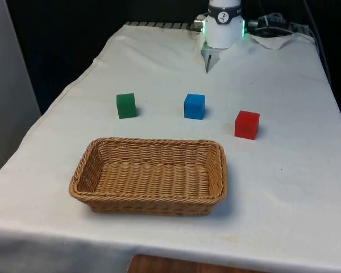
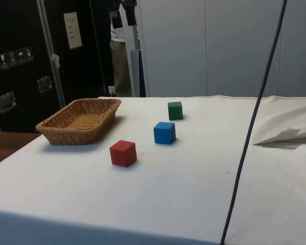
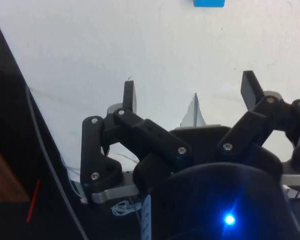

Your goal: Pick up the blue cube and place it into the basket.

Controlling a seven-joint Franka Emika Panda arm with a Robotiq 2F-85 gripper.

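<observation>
Green cube, red cube

arm: raised at the table's far end | gripper: pointing down, above the cloth | fingers: spread wide, nothing between

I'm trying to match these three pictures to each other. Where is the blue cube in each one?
Front view: the blue cube sits on the cloth between the green cube and the red cube, beyond the basket.
Side view: the blue cube is mid-table, again between green and red.
Wrist view: the blue cube is cut off at the edge, ahead of the open pincer.
Shared landmark: the white cloth.
</observation>
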